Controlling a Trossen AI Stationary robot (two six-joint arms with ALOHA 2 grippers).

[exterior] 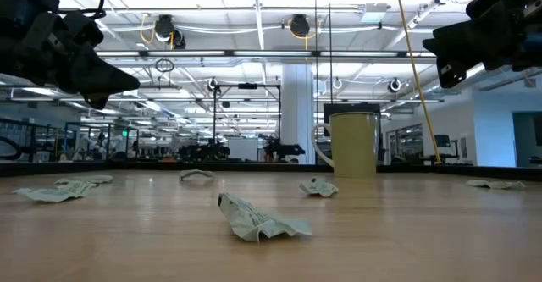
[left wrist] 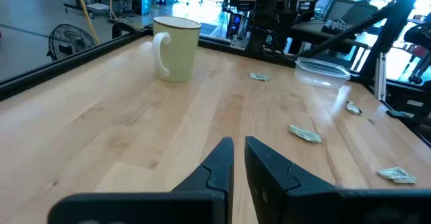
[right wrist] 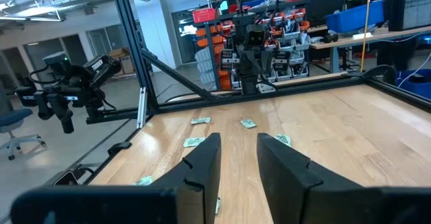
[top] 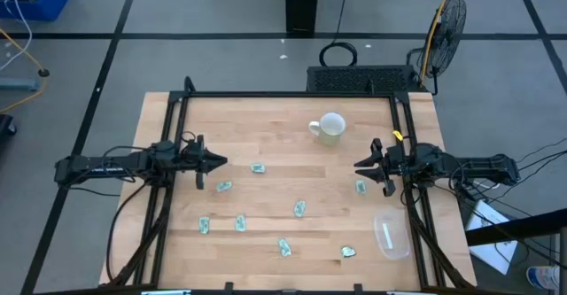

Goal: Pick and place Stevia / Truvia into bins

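Several small pale green and white sachets (top: 258, 167) lie flat and scattered over the wooden table, mostly on its near half; one crumpled sachet (exterior: 254, 218) shows close in the low view. The clear plastic tub (top: 391, 235) stands near the table's right near corner. My left gripper (top: 217, 161) hovers above the table's left side with its fingers all but together, pointing right; the nearest sachet (top: 224, 187) lies just nearward of it. My right gripper (top: 359, 165) hovers at the right side, open, pointing left, above a sachet (top: 361, 187). Neither holds anything.
A pale yellow-green mug (top: 330, 128) with a handle stands on the far middle of the table. A black frame (top: 288, 94) runs along the far edge and both sides. A sachet lies between the two grippers. A fan (top: 447, 20) stands on the floor beyond.
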